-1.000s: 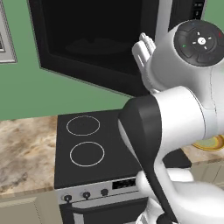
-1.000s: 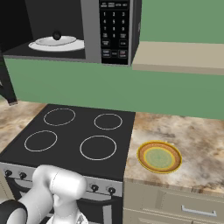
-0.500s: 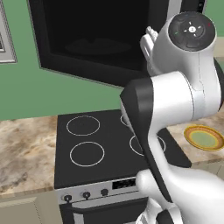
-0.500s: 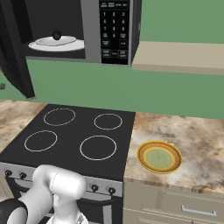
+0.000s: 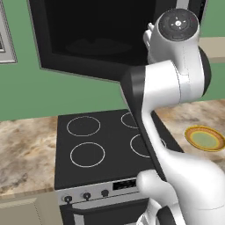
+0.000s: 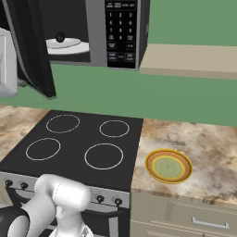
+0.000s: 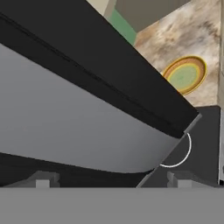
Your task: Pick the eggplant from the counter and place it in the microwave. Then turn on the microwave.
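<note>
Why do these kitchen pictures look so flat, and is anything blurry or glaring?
Left base view: even light, no glare on the stove, though the microwave interior is murky. Right base view: crisp, soft shadow under the yellow plate. Hand view: the microwave door sits so close that it looms as broad, slanted grey and black bands.

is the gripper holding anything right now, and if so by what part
Nothing is held. In the hand view the gripper is open with its fingertips set wide apart, nothing between them, close to the microwave door.
</note>
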You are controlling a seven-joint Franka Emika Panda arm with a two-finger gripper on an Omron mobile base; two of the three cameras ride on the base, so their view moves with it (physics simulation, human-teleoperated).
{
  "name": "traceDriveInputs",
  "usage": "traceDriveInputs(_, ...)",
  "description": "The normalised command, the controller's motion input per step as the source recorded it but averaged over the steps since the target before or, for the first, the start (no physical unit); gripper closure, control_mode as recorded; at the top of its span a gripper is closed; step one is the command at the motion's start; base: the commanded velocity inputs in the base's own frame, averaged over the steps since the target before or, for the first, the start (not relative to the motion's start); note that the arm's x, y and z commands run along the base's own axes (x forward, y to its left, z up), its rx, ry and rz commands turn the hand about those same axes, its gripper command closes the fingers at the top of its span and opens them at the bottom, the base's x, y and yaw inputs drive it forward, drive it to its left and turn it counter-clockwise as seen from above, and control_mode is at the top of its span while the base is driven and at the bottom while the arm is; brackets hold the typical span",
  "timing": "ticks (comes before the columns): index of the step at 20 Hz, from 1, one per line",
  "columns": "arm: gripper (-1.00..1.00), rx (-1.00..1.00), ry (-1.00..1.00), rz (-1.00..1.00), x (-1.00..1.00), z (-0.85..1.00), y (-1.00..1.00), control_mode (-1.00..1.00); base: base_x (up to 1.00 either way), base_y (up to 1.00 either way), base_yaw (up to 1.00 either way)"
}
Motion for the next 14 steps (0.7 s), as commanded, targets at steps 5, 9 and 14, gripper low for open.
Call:
traceDriveInputs(5,-1.00,-0.01,0.00,-0.03,0.50,0.00,-0.22,-1.00,0.00,0.00,0.00)
traceDriveInputs(9,-1.00,0.00,0.00,-0.02,0.52,0.00,-0.21,-1.00,0.00,0.00,0.00)
traceDriveInputs(14,-1.00,0.00,0.00,0.00,0.55,0.00,-0.18,-1.00,0.00,0.00,0.00)
